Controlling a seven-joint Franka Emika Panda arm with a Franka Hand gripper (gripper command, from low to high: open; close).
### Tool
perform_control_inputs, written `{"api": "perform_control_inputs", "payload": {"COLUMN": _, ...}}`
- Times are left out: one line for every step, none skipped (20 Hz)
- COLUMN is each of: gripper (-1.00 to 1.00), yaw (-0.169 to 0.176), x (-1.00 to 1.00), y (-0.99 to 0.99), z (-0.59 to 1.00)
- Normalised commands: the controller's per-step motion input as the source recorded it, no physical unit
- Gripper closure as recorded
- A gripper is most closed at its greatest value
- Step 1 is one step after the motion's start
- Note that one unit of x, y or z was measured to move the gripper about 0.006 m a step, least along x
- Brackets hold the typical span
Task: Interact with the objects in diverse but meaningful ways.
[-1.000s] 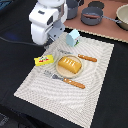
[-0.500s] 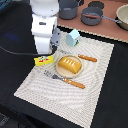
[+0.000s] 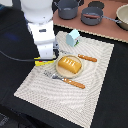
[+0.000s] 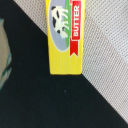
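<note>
A yellow flat packet marked "BUTTER" lies at the edge of the striped placemat, half on the black table. It shows in the upper middle of the wrist view. My gripper hangs right above it; its fingers do not show clearly in either view. An orange ridged bread loaf sits on a round plate beside the packet. A light-blue white-topped carton stands at the mat's far edge. The sausage is out of view.
An orange-handled knife lies beyond the plate and an orange-handled fork in front of it. Grey pots and a bowl stand on the wooden counter behind. A black cable runs across the dark table.
The arm has come down towards the yellow packet. The packet, loaf, carton and cutlery have not moved.
</note>
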Motion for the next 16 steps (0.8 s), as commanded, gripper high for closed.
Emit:
{"api": "perform_control_inputs", "payload": {"gripper": -1.00, "yaw": 0.032, "x": -0.05, "y": 0.00, "z": -0.33}}
{"api": "perform_control_inputs", "payload": {"gripper": -1.00, "yaw": 0.033, "x": -0.07, "y": 0.00, "z": -0.33}}
{"api": "perform_control_inputs", "payload": {"gripper": -1.00, "yaw": 0.026, "x": -0.14, "y": 0.03, "z": -0.35}}
{"api": "perform_control_inputs", "payload": {"gripper": -1.00, "yaw": 0.030, "x": -0.13, "y": 0.03, "z": -0.34}}
{"api": "perform_control_inputs", "payload": {"gripper": -1.00, "yaw": 0.032, "x": -0.17, "y": 0.03, "z": -0.34}}
{"api": "perform_control_inputs", "payload": {"gripper": -1.00, "yaw": 0.031, "x": -0.19, "y": 0.03, "z": -0.31}}
{"api": "perform_control_inputs", "payload": {"gripper": -1.00, "yaw": 0.029, "x": -0.24, "y": 0.00, "z": -0.30}}
{"api": "perform_control_inputs", "payload": {"gripper": -1.00, "yaw": 0.025, "x": -0.26, "y": 0.00, "z": -0.30}}
{"api": "perform_control_inputs", "payload": {"gripper": -1.00, "yaw": 0.021, "x": -0.26, "y": 0.00, "z": -0.29}}
{"api": "perform_control_inputs", "payload": {"gripper": -1.00, "yaw": 0.017, "x": -0.27, "y": 0.00, "z": -0.28}}
{"api": "perform_control_inputs", "payload": {"gripper": -1.00, "yaw": 0.016, "x": -0.27, "y": 0.00, "z": -0.29}}
{"api": "perform_control_inputs", "payload": {"gripper": -1.00, "yaw": 0.016, "x": -0.26, "y": 0.00, "z": -0.29}}
{"api": "perform_control_inputs", "payload": {"gripper": -1.00, "yaw": 0.016, "x": -0.27, "y": 0.00, "z": -0.29}}
{"api": "perform_control_inputs", "payload": {"gripper": -1.00, "yaw": 0.016, "x": -0.28, "y": 0.00, "z": -0.28}}
{"api": "perform_control_inputs", "payload": {"gripper": -1.00, "yaw": 0.016, "x": -0.27, "y": 0.00, "z": -0.24}}
{"api": "perform_control_inputs", "payload": {"gripper": -1.00, "yaw": 0.018, "x": -0.25, "y": 0.00, "z": -0.20}}
